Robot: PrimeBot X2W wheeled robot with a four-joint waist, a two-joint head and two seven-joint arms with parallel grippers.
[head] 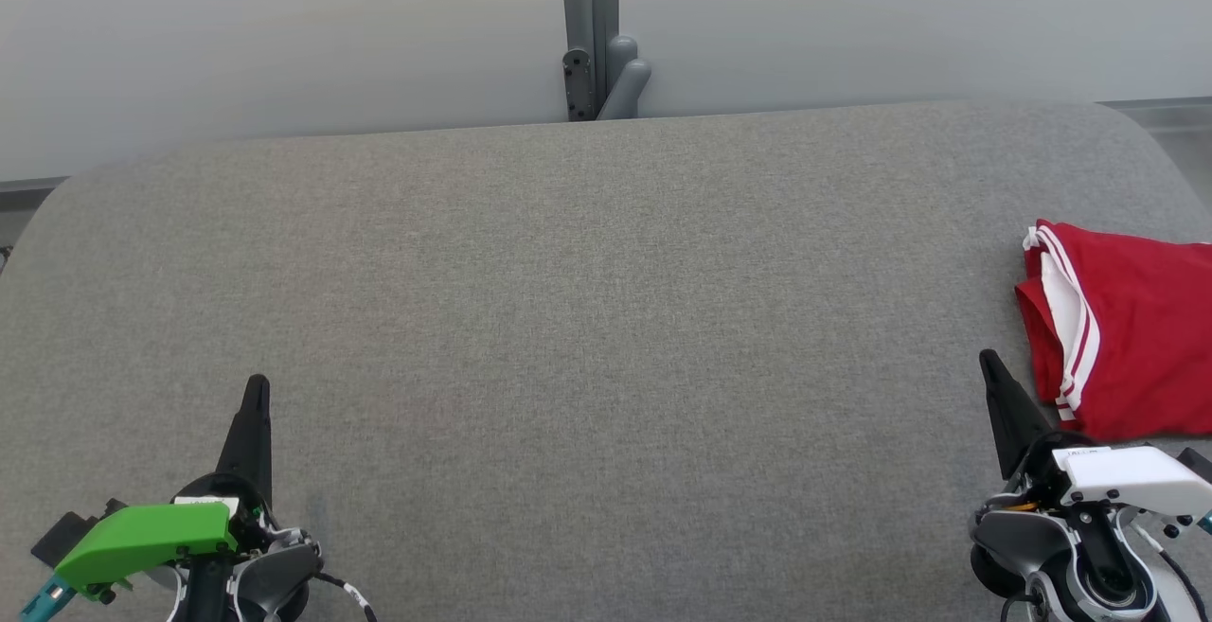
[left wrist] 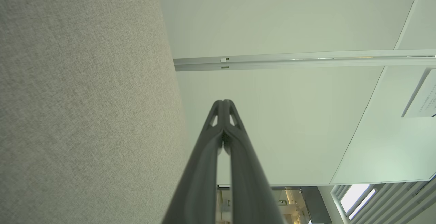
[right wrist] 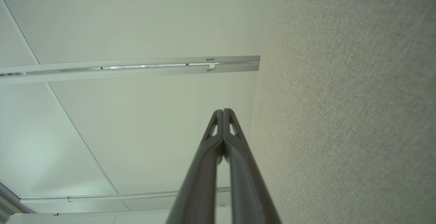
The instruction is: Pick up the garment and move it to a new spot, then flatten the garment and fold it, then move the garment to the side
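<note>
Your left hand (head: 256, 385) stands at the near left of the grey counter (head: 606, 300), its fingers pressed together and holding nothing. Your right hand (head: 989, 359), at the near right, is likewise closed and empty. The red garment (head: 1131, 319), striped in white, lies folded at the counter's right edge, just beside the right hand's fingers and apart from them.

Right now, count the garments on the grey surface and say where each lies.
1. The red garment with white stripes lies at the far right of the grey fabric surface, just beyond the right gripper. It runs past the head view's edge, so others could be hidden there.
</note>
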